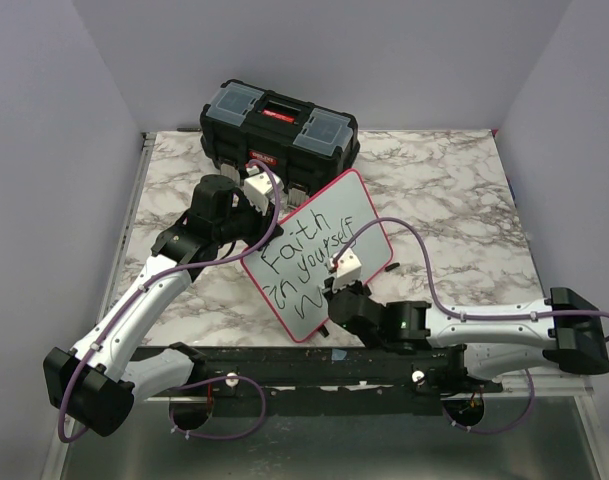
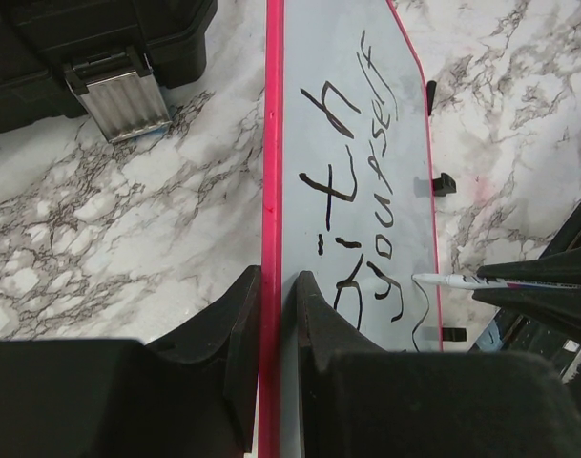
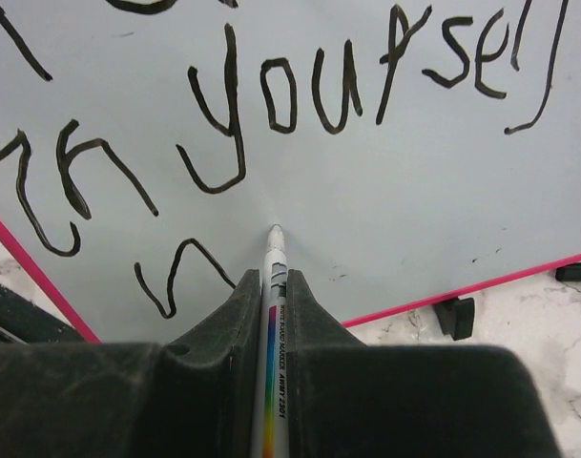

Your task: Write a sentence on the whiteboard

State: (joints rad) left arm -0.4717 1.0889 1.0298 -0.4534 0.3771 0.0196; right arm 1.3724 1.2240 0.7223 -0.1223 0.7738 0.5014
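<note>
Our left gripper (image 2: 276,286) pinches the whiteboard (image 1: 319,250) by its red rim, tilted up on the table (image 1: 454,200). And our right gripper (image 3: 270,282) is clamped on the marker (image 3: 274,253), tip at line 3 of the sentence (image 3: 290,95). We'd press lightly and stroke rightward.

The glossy white rectangular whiteboard with a thin red rim (image 1: 319,245) sits mid-desk. To its right the marbled desk (image 1: 454,200) lies bare out to the edge, open for a gripper to pass. Behind it the black plastic toolbox with silver-grey latches stands close, leaving only a narrow strip. Its left edge is blocked by the left gripper's fingers (image 2: 240,315), clamped on the rim. Its near edge is blocked by the right gripper's fingers (image 3: 235,310) and their white marker pen (image 3: 274,253).
</note>
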